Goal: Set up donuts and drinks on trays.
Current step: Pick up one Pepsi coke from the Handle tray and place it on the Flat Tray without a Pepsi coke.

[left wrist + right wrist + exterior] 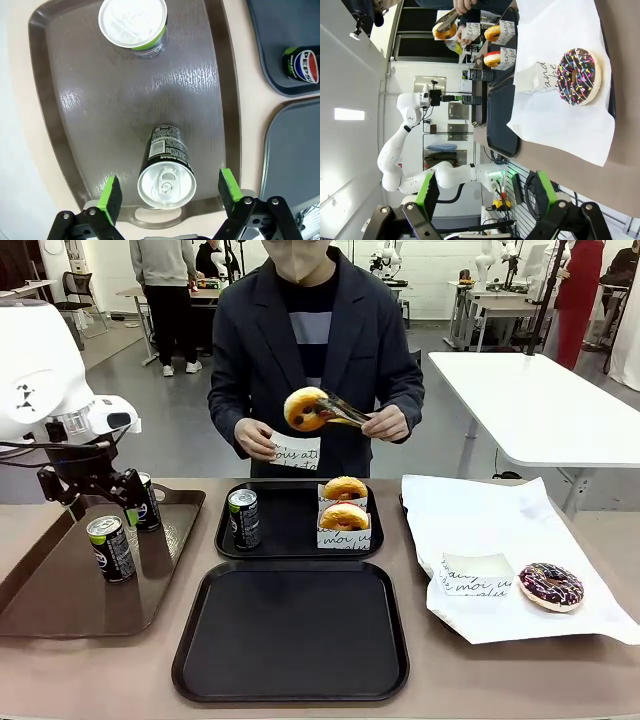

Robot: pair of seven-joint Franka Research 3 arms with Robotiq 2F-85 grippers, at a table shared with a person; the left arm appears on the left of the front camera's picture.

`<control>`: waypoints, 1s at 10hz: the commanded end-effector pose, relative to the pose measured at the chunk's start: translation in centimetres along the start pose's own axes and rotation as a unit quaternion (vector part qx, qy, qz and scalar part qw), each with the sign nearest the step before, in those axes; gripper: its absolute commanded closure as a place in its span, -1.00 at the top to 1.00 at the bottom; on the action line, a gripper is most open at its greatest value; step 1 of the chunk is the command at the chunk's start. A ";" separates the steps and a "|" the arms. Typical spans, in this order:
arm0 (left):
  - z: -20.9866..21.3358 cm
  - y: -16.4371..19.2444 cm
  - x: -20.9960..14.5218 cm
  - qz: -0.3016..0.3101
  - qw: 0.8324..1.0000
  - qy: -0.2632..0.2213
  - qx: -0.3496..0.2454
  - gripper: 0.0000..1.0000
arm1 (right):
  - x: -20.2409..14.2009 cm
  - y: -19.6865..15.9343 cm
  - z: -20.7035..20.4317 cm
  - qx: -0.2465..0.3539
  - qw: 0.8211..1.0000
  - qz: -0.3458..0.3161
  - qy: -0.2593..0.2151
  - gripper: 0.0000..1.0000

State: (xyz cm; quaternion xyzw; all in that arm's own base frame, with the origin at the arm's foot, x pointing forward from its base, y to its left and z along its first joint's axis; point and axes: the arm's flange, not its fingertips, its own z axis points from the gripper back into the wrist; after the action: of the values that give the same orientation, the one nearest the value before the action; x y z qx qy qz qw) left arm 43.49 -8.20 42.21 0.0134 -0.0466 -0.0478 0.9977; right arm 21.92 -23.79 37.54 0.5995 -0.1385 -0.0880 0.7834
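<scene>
1. The far black tray [372, 543] is smooth matte plastic, squarish with rounded corners and a raised rim. A slim black can [243, 518] stands upright at its near-left corner. Right of its middle sit two golden ring donuts, one [345, 488] behind the other [344, 516], each in a white paper sleeve with black script.
2. The matching near black tray [290, 630] lies just on the robot's side of it, their rims almost meeting.
3. Left of the far black tray lies a glossy brown tray [60, 590] with a handle cut-out. It holds two upright cans with silver tops and green rims [110, 547] [150, 502].
4. The left gripper [103, 510] hangs over the brown tray with its jaws spread wide. In the left wrist view its green pads [111, 198] flank one can top [166, 182] with clear gaps, gripping nothing.
5. Right of the far black tray is a creased white paper sheet [480, 515]. An empty sleeve [477, 575] sits on it just beside a chocolate donut [551, 586] with coloured sprinkles.
6. Behind the far black tray stands a person. One hand [387, 423] holds tongs [345, 410] clamped on a golden donut [305, 408]; the other hand [255, 438] holds a sleeve [295, 452] below it.
7. The right gripper [486, 192] is well away from the far black tray, out past the paper sheet, jaws wide and empty.
</scene>
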 end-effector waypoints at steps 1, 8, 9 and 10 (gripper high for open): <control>-1.2 0.4 0.4 -0.001 1.000 -0.002 0.008 1.00 | -0.3 0.0 0.1 0.000 1.000 0.004 0.006 1.00; -4.1 0.2 0.5 -0.016 0.999 0.025 0.013 1.00 | -0.3 0.0 0.1 0.000 1.000 0.004 0.006 1.00; -4.3 0.2 0.4 -0.015 1.000 0.025 0.011 1.00 | -0.3 0.0 0.1 0.000 1.000 0.004 0.006 1.00; -4.3 0.4 0.4 -0.014 1.000 0.020 0.011 1.00 | -0.3 0.0 0.1 0.000 1.000 0.004 0.006 1.00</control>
State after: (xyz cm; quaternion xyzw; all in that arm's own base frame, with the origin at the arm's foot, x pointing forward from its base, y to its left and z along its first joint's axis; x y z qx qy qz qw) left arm 44.29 -8.20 38.17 0.0197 -0.0153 -0.0555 0.9981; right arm 21.92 -23.79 37.55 0.5995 -0.1385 -0.0880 0.7834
